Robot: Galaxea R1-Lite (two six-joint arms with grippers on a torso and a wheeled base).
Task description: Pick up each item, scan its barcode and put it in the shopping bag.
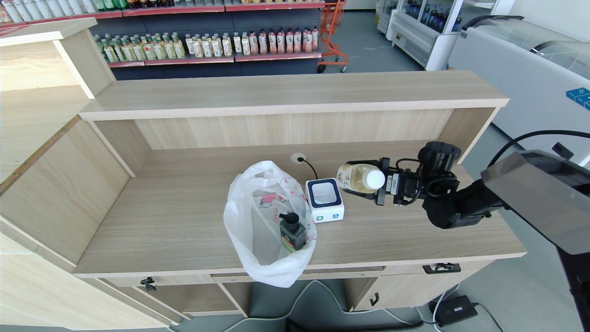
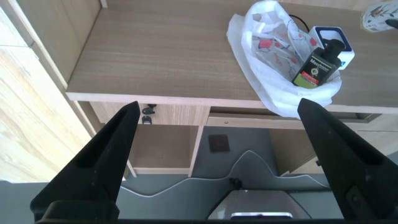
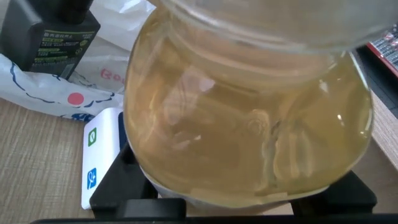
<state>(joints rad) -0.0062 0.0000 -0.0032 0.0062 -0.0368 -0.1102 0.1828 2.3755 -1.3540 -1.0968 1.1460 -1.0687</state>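
Closest to my right wrist camera is the tea bottle (image 3: 249,118), its pale amber body pressed up against the lens. My right arm comes in over the counter (image 1: 184,207) from 3 o'clock, forearm roughly level and wrist pointing toward 9 o'clock. My right gripper (image 1: 357,180) is clamped on the bottle, one finger on each side of its body. The bottle is tilted over, with its white cap toward my wrist and its base toward the scanner (image 1: 324,199). It hangs just beside the scanner, at about 2 o'clock from it and off the counter top.

At 9 o'clock from the scanner and touching it stands the white shopping bag (image 1: 239,216), mouth open. A dark pump bottle (image 1: 291,230) stands upright inside, against the bag's scanner-side wall.

My left gripper (image 2: 214,168) hangs high out beyond the counter's front edge, at about 7 o'clock from the bag and well apart from it. Its fingers are spread wide with nothing between them.
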